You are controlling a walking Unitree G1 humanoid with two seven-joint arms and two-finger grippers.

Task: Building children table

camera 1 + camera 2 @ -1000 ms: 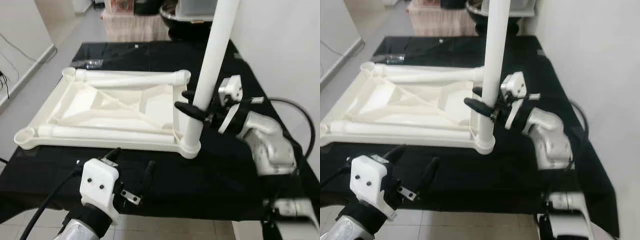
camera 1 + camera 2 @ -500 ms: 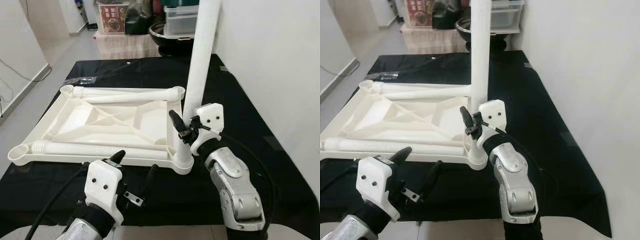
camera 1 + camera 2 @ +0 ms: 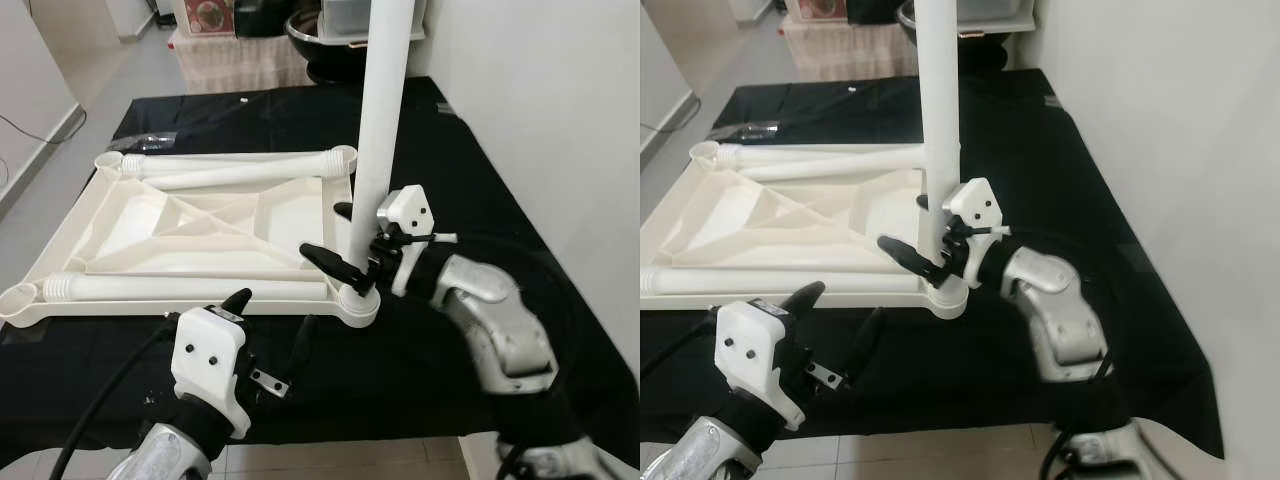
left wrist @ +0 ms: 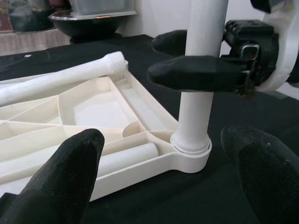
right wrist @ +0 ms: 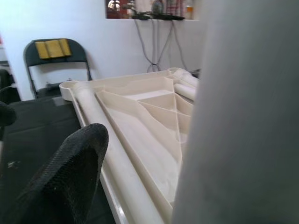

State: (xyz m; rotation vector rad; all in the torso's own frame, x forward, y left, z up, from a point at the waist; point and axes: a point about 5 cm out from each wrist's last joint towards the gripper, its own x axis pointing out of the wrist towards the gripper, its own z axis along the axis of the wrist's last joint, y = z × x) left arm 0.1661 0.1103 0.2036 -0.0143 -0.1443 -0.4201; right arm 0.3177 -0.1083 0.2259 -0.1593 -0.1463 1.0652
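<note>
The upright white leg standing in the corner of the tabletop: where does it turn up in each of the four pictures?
Left eye view: upright white leg, right of centre.
Right eye view: centre-left.
Left wrist view: between the right gripper's fingers.
Right wrist view: blurred pale column close to the camera.
Shared landmark: the upturned white tabletop.

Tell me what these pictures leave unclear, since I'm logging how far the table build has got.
- Upright leg: its top is cut off by the upper edge in both eye views.
- Corner socket: how deep the leg sits is hidden inside it.
- Right claw: the leg blocks the right wrist view, so finger contact is unclear.
- Shelf items behind the tabletop: blurred.
</note>
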